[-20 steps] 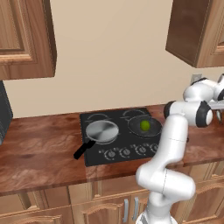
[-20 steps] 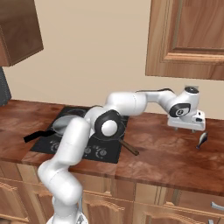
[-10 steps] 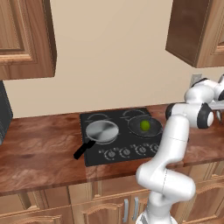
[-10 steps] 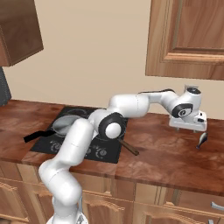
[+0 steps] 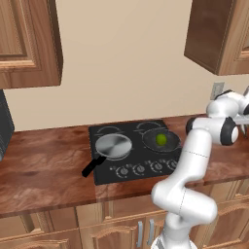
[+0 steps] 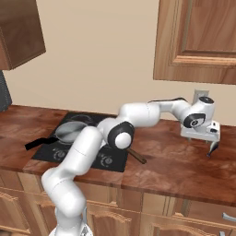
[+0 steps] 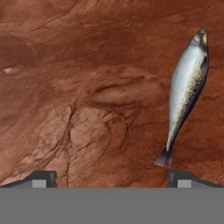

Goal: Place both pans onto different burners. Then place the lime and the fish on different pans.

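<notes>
The brown desk (image 6: 175, 170) lies under the claw (image 7: 111, 177), whose jaws stand wide apart with nothing between them. Far off to the claw's side, on the black cooktop (image 5: 104, 175), the silver pan (image 5: 113, 146) sits on one burner and the dark pan (image 5: 160, 141) on the next, with the lime (image 5: 161, 139) already inside the dark one. The fish (image 7: 186, 94) lies flat on the desk just ahead of the claw and off toward one fingertip (image 7: 186, 179), its tail nearest that tip and its head pointing away. It looks light, slim and probably slick, with a body that tapers sharply to the tail. The thick middle seems the best hold, jaws closing across its width; the tail would likely slip free.
</notes>
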Motion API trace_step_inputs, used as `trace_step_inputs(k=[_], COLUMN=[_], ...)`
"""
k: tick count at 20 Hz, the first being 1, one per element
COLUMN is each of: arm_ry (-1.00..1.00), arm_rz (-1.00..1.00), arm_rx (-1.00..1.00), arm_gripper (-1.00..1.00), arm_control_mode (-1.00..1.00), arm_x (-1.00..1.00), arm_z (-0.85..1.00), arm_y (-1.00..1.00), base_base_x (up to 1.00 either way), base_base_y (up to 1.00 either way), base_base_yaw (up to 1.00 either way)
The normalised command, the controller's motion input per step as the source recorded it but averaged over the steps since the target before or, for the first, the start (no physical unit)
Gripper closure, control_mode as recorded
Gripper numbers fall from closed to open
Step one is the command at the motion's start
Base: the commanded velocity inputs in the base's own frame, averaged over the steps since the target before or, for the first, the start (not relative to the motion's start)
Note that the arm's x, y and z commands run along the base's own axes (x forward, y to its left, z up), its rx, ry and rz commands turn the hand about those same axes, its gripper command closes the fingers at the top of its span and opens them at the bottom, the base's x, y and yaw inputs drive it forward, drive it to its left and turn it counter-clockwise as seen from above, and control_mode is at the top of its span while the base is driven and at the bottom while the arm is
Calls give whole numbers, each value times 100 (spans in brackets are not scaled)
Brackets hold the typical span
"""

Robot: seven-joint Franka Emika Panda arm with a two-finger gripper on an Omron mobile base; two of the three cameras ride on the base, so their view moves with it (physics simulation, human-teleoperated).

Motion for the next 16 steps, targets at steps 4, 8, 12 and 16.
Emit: trace_step_inputs(k=[4, 8, 12, 16], arm_ry=[0, 0, 0, 0], arm_rz=[0, 0, 0, 0], arm_rx=[0, 0, 0, 0], arm_gripper=[-100, -100, -100, -100], arm_control_mode=[-100, -100, -100, -100], arm_x=[0, 1, 8, 10], arm_z=[-6, -2, 0, -1], arm_y=[-16, -17, -14, -14], base_base_x=[0, 0, 0, 0], base_base_y=[0, 0, 0, 0], base_base_yaw=[0, 0, 0, 0])
